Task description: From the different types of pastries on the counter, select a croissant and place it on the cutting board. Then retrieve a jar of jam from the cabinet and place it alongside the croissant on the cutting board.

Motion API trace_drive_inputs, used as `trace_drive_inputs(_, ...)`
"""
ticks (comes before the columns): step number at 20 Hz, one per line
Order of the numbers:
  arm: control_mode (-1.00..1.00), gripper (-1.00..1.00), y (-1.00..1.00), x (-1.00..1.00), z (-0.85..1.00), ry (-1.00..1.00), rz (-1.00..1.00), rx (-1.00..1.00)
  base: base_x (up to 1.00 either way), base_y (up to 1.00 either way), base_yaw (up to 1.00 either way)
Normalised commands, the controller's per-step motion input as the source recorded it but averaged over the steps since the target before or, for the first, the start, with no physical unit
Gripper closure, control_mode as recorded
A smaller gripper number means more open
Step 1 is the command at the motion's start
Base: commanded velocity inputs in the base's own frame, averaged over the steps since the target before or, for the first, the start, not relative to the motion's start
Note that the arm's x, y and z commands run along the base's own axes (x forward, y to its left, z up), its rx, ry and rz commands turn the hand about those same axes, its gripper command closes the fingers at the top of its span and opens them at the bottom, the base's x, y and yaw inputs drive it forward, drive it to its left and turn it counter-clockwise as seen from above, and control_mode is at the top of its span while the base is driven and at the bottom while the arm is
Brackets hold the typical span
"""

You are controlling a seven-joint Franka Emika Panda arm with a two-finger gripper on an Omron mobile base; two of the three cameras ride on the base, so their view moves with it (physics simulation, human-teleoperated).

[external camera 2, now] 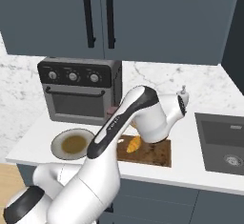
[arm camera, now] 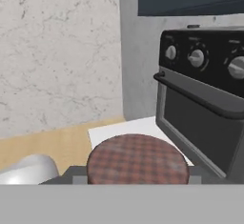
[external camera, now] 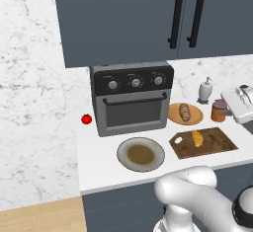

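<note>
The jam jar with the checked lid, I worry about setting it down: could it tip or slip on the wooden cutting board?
The brown jam jar with the red checked lid looks squat and broad, so probably stable. Its glass-like sides may be slippery, likely fragile. The wooden cutting board seems flat, with room beside the golden croissant.

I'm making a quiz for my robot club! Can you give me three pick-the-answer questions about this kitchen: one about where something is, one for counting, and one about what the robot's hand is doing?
1. Where is the croissant?
A. on the cutting board
B. on the floor
C. in a drawer

2. How many knobs does the toaster oven have?
A. one
B. three
C. five

3. What is the gripper doing?
A. open and empty
B. shut on the jam jar
C. shut on a spoon

Answers:
1 A: the croissant lies on the dark wooden board.
2 B: three round knobs sit in a row above the oven door.
3 B: the hand view shows the jar's checked lid between the fingers.
</note>
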Motion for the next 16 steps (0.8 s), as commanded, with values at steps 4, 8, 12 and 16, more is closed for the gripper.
trace_drive_inputs(4,-1.0,1.0,-0.21,0.46,-0.44,-0.02,0.19,0.0,0.0,0.0,0.0)
trace_drive_inputs(8,-1.0,1.0,-0.63,0.37,-0.36,-0.08,0.31,0.0,0.0,0.0,0.0)
trace_drive_inputs(12,-1.0,1.0,-0.86,0.18,-0.21,-0.01,0.29,0.0,0.0,0.0,0.0)
trace_drive_inputs(16,-1.0,1.0,-0.59,0.05,-0.15,0.0,0.16,0.0,0.0,0.0,0.0)
